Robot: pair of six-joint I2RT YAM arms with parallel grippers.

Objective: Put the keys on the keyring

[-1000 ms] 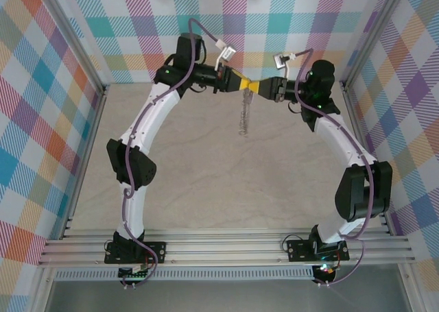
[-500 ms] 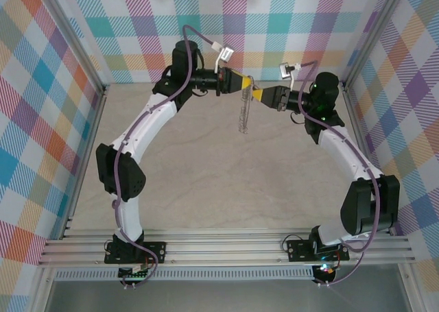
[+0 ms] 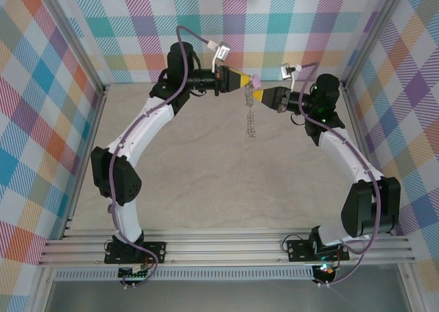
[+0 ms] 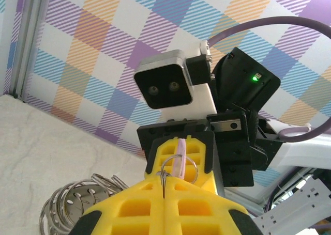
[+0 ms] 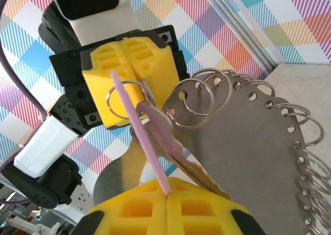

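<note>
Key [image 5: 147, 147], the lilac one, is pinched in your right pincer [image 5: 168, 191], shut tight on it. Your left pincer [image 5: 126, 98], just in front, is shut on one small ring of the keyring [image 5: 248, 152], which hangs under it, held steady so the key can slide on.

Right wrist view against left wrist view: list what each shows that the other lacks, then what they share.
Right wrist's own: the keyring's broad grey face and its holed rim fringed with small rings.
Left wrist's own: a green light on the right arm.
Shared: the left gripper shut on one small ring, the right gripper shut on the key, edge-on as a thin lilac strip, the two tips facing each other closely, and the plaid wall behind.
</note>
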